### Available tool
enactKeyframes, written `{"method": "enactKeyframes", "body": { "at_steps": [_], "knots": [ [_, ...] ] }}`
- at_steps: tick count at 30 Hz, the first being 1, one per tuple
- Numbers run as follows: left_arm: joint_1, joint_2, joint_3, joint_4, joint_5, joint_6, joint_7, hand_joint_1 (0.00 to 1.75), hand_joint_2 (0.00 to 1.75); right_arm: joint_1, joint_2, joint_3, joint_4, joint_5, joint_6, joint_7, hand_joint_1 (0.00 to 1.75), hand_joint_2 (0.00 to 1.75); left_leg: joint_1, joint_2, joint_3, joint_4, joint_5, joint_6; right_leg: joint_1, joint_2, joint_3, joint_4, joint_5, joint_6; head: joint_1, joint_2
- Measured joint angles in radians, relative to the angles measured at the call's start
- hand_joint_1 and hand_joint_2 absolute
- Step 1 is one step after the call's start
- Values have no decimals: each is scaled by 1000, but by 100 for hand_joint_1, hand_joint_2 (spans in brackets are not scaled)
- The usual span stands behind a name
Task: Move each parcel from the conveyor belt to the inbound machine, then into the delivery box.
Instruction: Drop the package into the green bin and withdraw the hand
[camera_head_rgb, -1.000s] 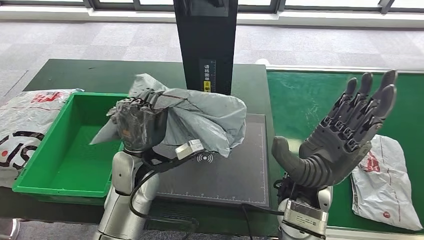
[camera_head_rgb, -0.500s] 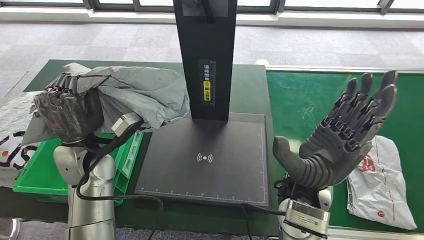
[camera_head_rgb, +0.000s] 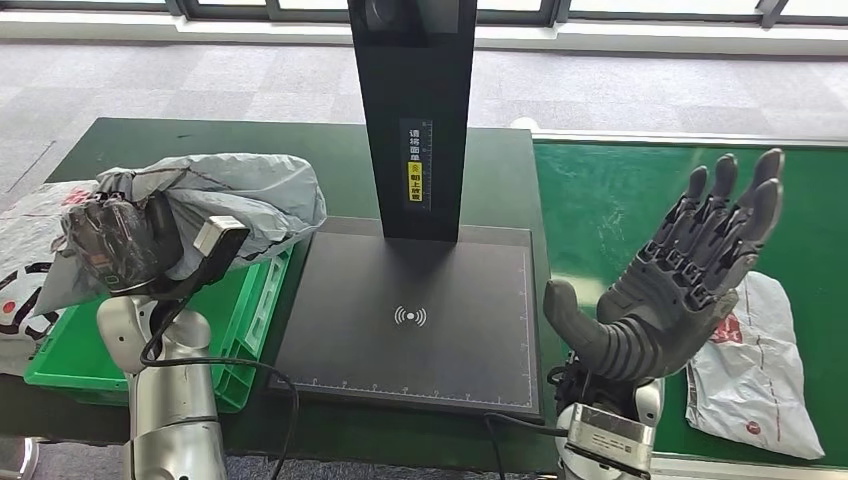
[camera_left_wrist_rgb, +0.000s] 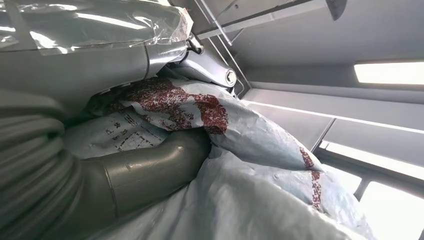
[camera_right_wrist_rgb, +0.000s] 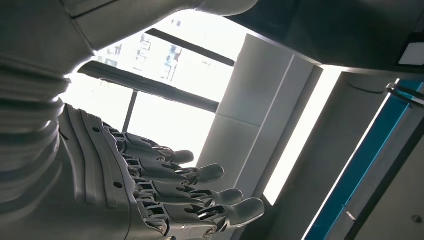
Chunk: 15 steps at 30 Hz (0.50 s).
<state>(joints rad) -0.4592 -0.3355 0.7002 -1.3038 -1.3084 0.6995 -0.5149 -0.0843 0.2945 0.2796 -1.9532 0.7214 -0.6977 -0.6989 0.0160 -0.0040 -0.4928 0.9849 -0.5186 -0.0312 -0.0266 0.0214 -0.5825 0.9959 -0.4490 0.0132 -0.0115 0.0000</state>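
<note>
My left hand (camera_head_rgb: 125, 245) grips a crumpled grey parcel (camera_head_rgb: 235, 195) and holds it over the green delivery box (camera_head_rgb: 245, 310) at the table's left. The left wrist view shows the thumb (camera_left_wrist_rgb: 145, 172) pressed into the grey parcel (camera_left_wrist_rgb: 240, 145), which has red print. My right hand (camera_head_rgb: 670, 285) is raised with fingers spread and pointing up, empty, between the black inbound machine plate (camera_head_rgb: 410, 320) and a white parcel (camera_head_rgb: 765, 365) lying on the green conveyor belt (camera_head_rgb: 620, 200). In the right wrist view the right hand (camera_right_wrist_rgb: 165, 195) is spread against windows.
The machine's black post (camera_head_rgb: 412, 110) rises behind the plate. A white bag with red and black print (camera_head_rgb: 25, 265) lies left of the box. Grey floor lies beyond the table.
My left hand has carried the grey parcel from above the plate leftward and lowered it over the green box. The right hand has stayed raised, shifting slightly. The white parcel has drifted a little left.
</note>
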Motion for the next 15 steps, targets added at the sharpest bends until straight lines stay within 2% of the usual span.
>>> {"method": "enactKeyframes", "body": {
  "at_steps": [6,11,15],
  "knots": [
    [-18,0,36,37,-35,0,-2,175,175,0,0,0,0,1,0,0,0,175,0,0,0,0,0,0,0,0,0,0,0,0,0,0],
    [-58,0,131,108,-94,0,-2,175,175,3,0,0,0,7,0,0,0,175,0,0,0,0,0,0,0,0,0,0,0,0,0,0],
    [-85,8,209,162,-107,0,21,0,175,14,-2,0,0,9,0,-1,0,175,0,0,0,0,0,0,0,0,0,0,0,0,0,0]
  ]
}}
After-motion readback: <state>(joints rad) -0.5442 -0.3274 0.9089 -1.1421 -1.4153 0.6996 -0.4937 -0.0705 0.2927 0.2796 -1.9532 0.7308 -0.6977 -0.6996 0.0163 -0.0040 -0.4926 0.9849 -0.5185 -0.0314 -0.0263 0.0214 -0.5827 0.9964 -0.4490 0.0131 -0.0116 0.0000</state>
